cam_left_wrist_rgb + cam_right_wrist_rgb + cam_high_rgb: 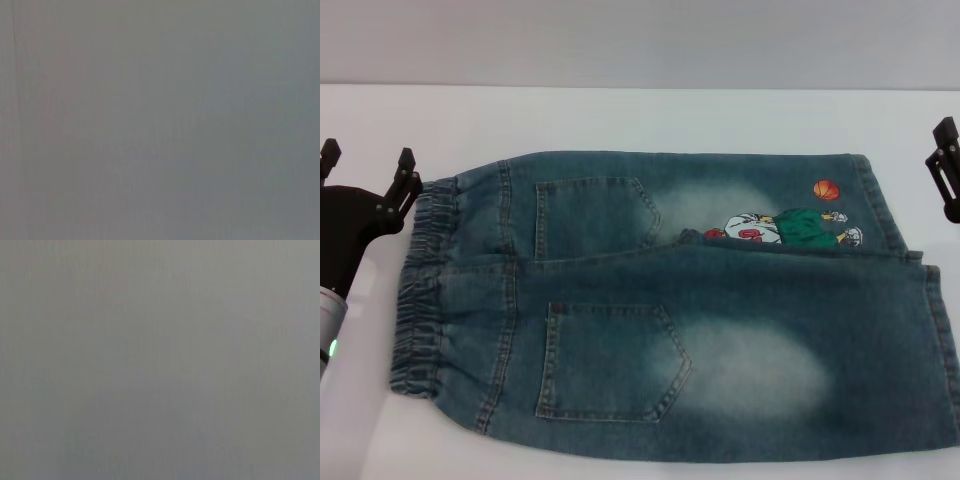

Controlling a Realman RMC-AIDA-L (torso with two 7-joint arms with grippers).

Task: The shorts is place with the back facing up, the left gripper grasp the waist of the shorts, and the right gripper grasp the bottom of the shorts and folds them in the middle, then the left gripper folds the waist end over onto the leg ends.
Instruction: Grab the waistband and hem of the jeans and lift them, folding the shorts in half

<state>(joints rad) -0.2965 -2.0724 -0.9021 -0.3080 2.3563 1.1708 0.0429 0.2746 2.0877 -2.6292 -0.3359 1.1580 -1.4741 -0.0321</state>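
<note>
**Shorts lie flat, both grippers at the tabletop's sides**

Currently the denim shorts (670,300) lie spread flat on the white tabletop (620,120), back side up, covering most of its middle and reaching close to the near edge. The elastic waist (420,290) points toward the left edge and the leg ends (920,300) toward the right edge. 2 back pockets (610,360) show, 1 on each half, and the nearer leg overlaps the farther one along the middle. A cartoon print (785,225) with an orange ball sits on the farther leg near its hem.

The left gripper (368,172) hovers at the left edge, just beside the far end of the waist, its 2 fingers spread apart and holding nothing. The right gripper (945,170) sits at the right edge, near the far leg's hem; only part of it is in view, so I cannot tell how its fingers stand.

Both wrist views show only a plain grey field.
</note>
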